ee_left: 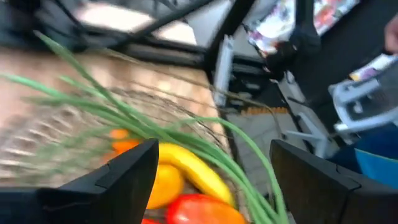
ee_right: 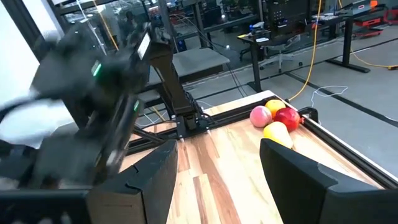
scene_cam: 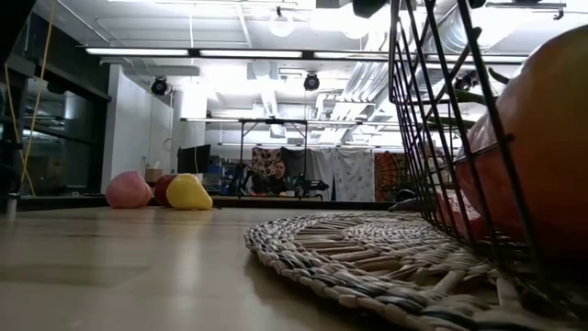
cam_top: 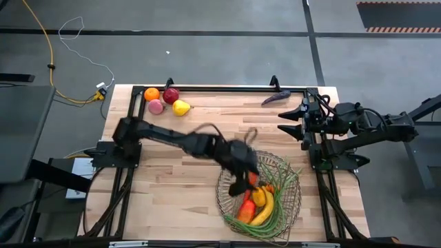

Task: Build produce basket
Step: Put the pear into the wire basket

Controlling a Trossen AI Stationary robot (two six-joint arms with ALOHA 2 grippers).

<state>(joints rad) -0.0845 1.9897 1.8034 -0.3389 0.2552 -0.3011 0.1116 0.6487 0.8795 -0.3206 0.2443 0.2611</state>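
The round wire basket [cam_top: 289, 207] stands near the table's near right on a woven mat [scene_cam: 367, 257]. It holds a banana [cam_top: 265, 211], a red-yellow mango [cam_top: 246, 210], an orange piece [cam_top: 256, 180] and long green beans [cam_top: 281, 196]. My left gripper [cam_top: 241, 182] hovers open and empty over the basket's far left rim. In the left wrist view [ee_left: 211, 186] the banana [ee_left: 193, 171], mango [ee_left: 199, 208] and beans [ee_left: 149, 127] lie below the fingers. My right gripper [cam_top: 289, 121] waits open at the table's right edge. An orange [cam_top: 151, 94], apple [cam_top: 171, 95], peach [cam_top: 156, 106] and pear [cam_top: 181, 107] rest on the table at the far left.
A purple eggplant [cam_top: 275, 98] lies at the table's far edge near my right gripper. A black frame rail [cam_top: 220, 89] runs along the far edge. Bare wood [cam_top: 172, 179] lies between the far-left fruits and the basket.
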